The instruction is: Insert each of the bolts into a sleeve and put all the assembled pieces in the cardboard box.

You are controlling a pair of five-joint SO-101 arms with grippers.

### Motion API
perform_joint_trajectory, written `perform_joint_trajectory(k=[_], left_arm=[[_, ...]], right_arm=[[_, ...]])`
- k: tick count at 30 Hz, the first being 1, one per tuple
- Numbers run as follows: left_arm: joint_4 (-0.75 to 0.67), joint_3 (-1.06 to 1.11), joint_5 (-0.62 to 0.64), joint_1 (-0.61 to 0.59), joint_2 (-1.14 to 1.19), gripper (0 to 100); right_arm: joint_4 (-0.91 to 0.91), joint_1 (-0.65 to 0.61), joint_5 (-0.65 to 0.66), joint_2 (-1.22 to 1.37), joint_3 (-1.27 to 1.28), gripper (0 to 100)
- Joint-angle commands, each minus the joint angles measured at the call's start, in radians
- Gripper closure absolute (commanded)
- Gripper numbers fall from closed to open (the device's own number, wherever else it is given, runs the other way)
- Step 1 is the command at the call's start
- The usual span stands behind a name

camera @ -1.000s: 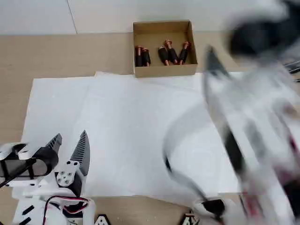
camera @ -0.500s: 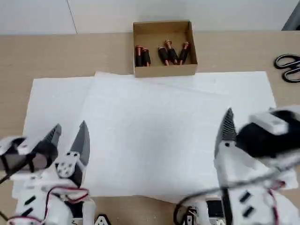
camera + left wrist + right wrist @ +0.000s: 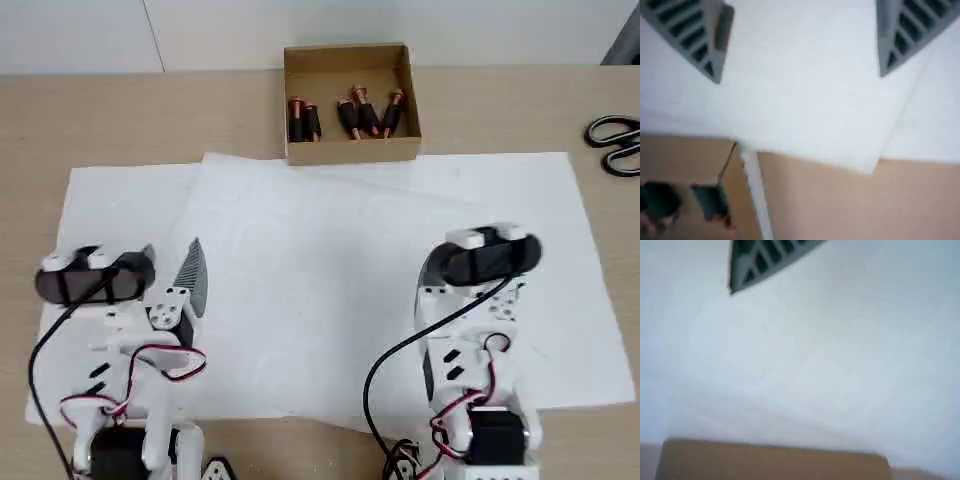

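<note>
Far from box [image 3: 347, 151], both arms [image 3: 118, 305] [image 3: 470, 315] back.

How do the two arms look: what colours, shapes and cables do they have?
Both arms are white with a black rounded part on top. The left arm carries thin red, white and black wires; its fingers are dark grey, pointed and slotted. The right arm has a long black cable looping beside it, plus red wires.

Bright, even light from above; the white sheet [image 3: 320, 280] looks pale, with soft shadows inside the cardboard box [image 3: 350, 151].
</note>
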Motion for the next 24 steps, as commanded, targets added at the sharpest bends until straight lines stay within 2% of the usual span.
perform_joint_trajectory(k=[1,10,24], left_arm=[[-0.029,0.036,-0.005,-0.008,-0.014,81],[-0.028,0.131,-0.005,-0.008,-0.014,81],[-0.029,0.3,-0.005,-0.008,-0.014,81]], right_arm=[[-0.024,0.005,0.012,-0.074,0.087,73.4],[-0.031,0.007,0.012,-0.101,0.293,73.4],[0.033,0.005,0.006,-0.101,0.302,73.4]])
